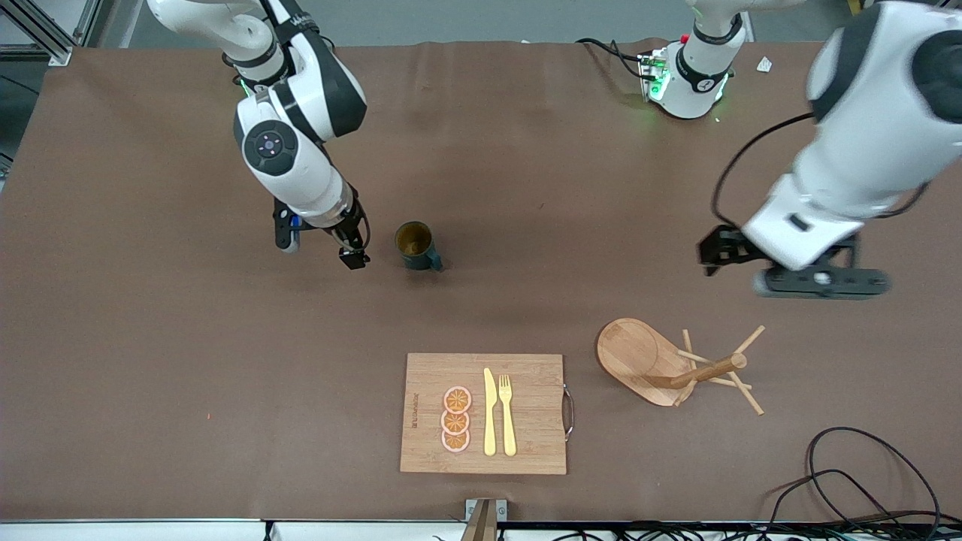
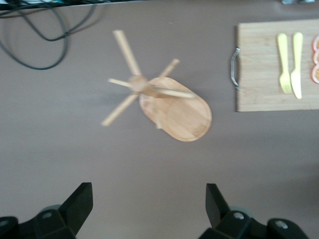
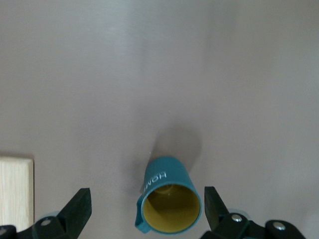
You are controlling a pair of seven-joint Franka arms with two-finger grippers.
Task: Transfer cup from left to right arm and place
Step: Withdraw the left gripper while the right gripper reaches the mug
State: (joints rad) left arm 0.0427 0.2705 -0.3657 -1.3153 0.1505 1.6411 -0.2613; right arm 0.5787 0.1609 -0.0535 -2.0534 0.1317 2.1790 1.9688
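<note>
The cup (image 1: 414, 244) is standing upright on the brown table (image 1: 150, 361), its mouth facing up and its handle pointing diagonally toward the left arm's end and the front camera; it is sitting toward the right arm's end of the table and farther from the front camera than the cutting board (image 1: 485, 413). The right gripper (image 1: 323, 244) is hanging just beside the cup, well above the table on the side toward the right arm's end, with its fingers spread wide and holding nothing; in the right wrist view the cup (image 3: 169, 201) is showing between the two finger tips (image 3: 79, 206), with white lettering on its teal side. The left gripper (image 1: 782, 267) is hovering over bare table toward the left arm's end, its fingers (image 2: 79, 204) also standing wide apart and gripping nothing. Nearer to the front camera than that gripper, a wooden mug rack (image 1: 669, 364) is standing upright on the table, with its pegs pointing out in several directions. On the cutting board a yellow knife (image 1: 489, 413) and a yellow fork (image 1: 507, 413) are lying side by side, and three orange slices (image 1: 455, 419) are lying in a row beside the knife. Black cables (image 1: 864, 481) are curling at the table corner nearest the front camera, at the left arm's end.
</note>
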